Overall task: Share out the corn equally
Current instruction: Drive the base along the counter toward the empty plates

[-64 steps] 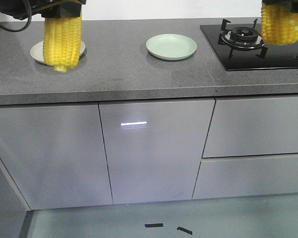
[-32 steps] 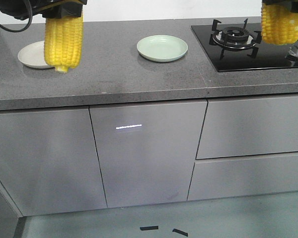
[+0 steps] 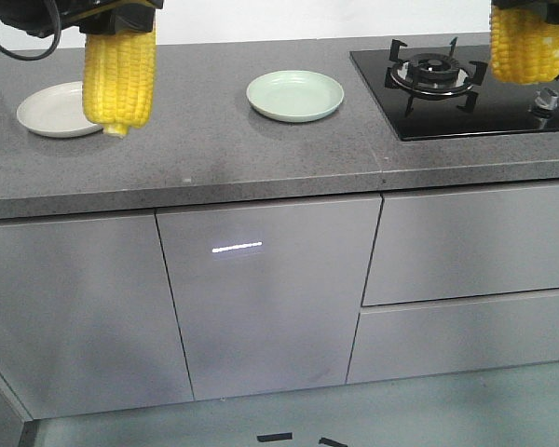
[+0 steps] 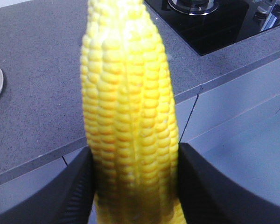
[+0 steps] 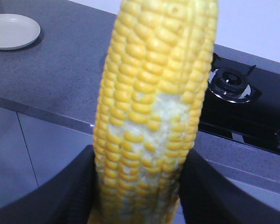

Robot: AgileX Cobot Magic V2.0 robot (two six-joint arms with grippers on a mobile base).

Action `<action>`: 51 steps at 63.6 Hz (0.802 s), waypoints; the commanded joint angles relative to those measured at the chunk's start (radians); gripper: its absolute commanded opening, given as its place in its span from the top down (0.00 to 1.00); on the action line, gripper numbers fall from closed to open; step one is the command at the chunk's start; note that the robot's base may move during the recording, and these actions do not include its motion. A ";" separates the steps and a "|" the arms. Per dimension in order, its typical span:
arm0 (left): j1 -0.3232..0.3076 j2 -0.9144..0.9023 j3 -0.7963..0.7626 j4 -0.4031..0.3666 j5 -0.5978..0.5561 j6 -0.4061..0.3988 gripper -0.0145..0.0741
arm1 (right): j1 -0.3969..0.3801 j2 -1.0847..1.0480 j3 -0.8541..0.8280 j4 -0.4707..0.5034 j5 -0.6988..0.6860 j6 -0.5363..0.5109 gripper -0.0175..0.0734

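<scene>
Two corn cobs hang tip down over the grey counter (image 3: 261,149). My left gripper (image 3: 112,20) is shut on one corn cob (image 3: 119,79), which hangs by the right rim of the white plate (image 3: 51,110). In the left wrist view the black fingers (image 4: 60,196) press both sides of that cob (image 4: 128,107). My right gripper (image 3: 531,6) is shut on the other corn cob (image 3: 528,45), which hangs over the stove (image 3: 466,93). This cob (image 5: 154,112) has a pale patch of kernels and sits between the right gripper's fingers (image 5: 214,196). A green plate (image 3: 295,95) lies empty between the two cobs.
The black gas hob with its burner (image 3: 433,70) and knob (image 3: 543,101) fills the counter's right end. Grey cabinet doors and drawers (image 3: 261,289) stand below the counter's front edge. A pale plate (image 5: 11,30) shows far left in the right wrist view.
In the front view the counter, both plates and the hob have slid left, the white plate furthest. Both cobs keep their places in the frame, still held.
</scene>
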 commanded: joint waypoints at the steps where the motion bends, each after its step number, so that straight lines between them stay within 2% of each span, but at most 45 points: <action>1: -0.003 -0.036 -0.023 0.006 -0.072 -0.010 0.84 | -0.008 -0.027 -0.030 -0.015 -0.075 -0.005 0.81; 51: -0.003 -0.036 -0.023 0.006 -0.072 -0.010 0.84 | -0.008 -0.027 -0.030 -0.015 -0.075 -0.005 0.81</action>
